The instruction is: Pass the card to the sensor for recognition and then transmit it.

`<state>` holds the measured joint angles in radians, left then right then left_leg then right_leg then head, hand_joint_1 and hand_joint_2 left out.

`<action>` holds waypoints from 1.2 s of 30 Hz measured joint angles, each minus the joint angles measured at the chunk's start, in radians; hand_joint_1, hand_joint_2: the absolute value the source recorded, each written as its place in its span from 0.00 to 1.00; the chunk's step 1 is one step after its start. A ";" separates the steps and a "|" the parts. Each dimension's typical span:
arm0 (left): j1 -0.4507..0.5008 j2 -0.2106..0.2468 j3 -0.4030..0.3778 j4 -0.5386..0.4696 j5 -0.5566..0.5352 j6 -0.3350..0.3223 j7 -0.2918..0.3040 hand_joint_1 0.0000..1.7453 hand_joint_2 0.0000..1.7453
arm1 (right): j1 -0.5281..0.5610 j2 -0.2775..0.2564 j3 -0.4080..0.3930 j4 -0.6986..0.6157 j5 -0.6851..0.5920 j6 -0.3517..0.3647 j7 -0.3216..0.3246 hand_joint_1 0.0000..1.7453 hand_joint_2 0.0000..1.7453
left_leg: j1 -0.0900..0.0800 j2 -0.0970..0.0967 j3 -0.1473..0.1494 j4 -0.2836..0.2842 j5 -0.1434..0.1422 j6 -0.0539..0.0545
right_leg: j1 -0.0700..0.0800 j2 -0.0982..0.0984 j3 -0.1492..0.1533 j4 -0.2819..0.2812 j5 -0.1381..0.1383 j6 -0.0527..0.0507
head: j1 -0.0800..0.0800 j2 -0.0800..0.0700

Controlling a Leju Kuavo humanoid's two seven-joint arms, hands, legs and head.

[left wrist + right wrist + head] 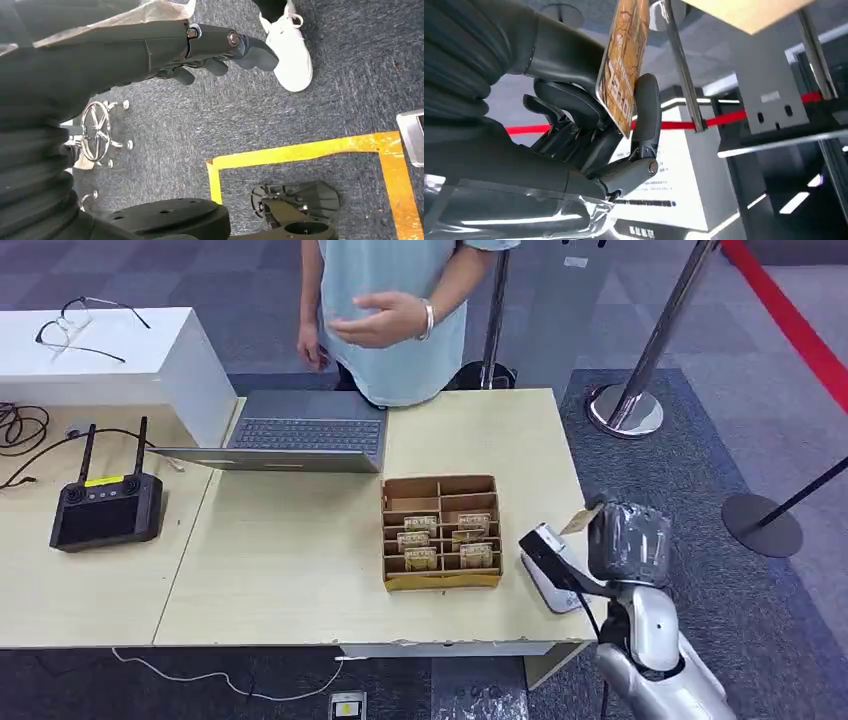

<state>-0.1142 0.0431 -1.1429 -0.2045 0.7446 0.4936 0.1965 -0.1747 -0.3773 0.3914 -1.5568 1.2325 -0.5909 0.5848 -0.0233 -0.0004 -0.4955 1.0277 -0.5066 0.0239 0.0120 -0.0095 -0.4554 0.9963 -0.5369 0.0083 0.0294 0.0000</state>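
Card (623,60) pinched in right hand (589,125) fingers (646,107) — top edge cropped — beside sensor (549,562).

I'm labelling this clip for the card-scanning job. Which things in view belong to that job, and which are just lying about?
Part of the job:
- card, held in the right hand
- sensor at the table's right edge
- cardboard box of cards
- person's hand, perhaps the receiver

Lying about:
- laptop
- remote controller
- glasses
- barrier posts

Pale wooden table (290,560) bears laptop (300,440), compartmented card box (441,532), seemingly a sensor (553,568) at its edge.
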 joint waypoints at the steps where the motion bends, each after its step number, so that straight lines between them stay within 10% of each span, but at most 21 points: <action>1: 0.000 0.000 0.000 0.000 -0.001 0.000 0.000 0.00 1.00 | -0.005 0.000 0.000 -0.003 0.000 0.004 0.000 1.00 1.00 | 0.000 0.000 0.000 0.000 0.000 0.000 | 0.000 0.000 0.000 0.000 0.000 0.000 | 0.000 0.000; 36: -0.002 -0.007 -0.025 0.000 -0.025 -0.002 -0.012 0.00 1.00 | -0.255 -0.024 0.087 -0.084 -0.025 0.157 -0.001 1.00 1.00 | 0.000 0.000 -0.002 0.000 0.000 0.000 | 0.000 0.000 -0.001 0.000 0.000 0.000 | 0.000 0.000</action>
<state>-0.1162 0.0362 -1.1677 -0.2045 0.7195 0.4917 0.1846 -0.4299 -0.4013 0.4788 -1.6403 1.2078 -0.4337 0.5837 -0.0233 -0.0005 -0.4970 1.0277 -0.5066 0.0239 0.0120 -0.0095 -0.4569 0.9967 -0.5369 0.0083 0.0294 0.0000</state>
